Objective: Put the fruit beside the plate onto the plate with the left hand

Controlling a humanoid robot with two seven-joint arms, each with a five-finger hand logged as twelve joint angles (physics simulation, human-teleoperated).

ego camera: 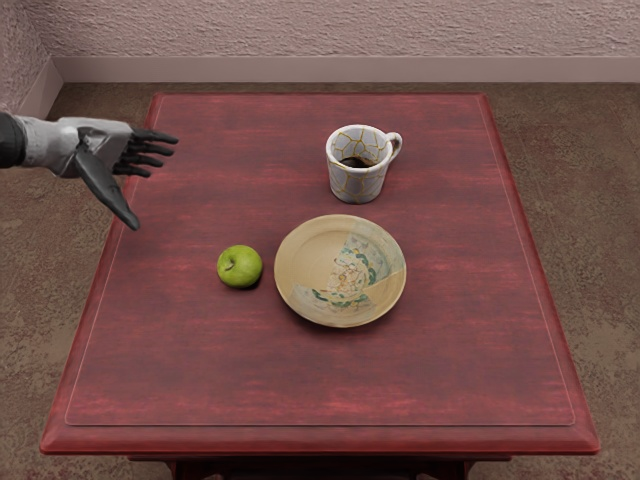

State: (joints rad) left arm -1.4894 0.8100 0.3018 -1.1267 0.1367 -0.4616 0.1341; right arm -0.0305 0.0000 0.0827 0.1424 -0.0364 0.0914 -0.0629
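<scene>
A green apple (240, 266) lies on the red table just left of a tan plate (305, 280) with a painted green and white centre. The two are close but a small gap shows between them. My left hand (130, 165) hovers over the table's left edge, up and to the left of the apple and well apart from it. Its dark fingers are spread, the thumb points down, and it holds nothing. The right arm does not show.
A white mug (358, 162) with yellow crack lines and dark liquid stands behind the plate, its handle to the right. The red table (300, 380) has a raised rim; brown floor surrounds it and a pink wall runs along the back.
</scene>
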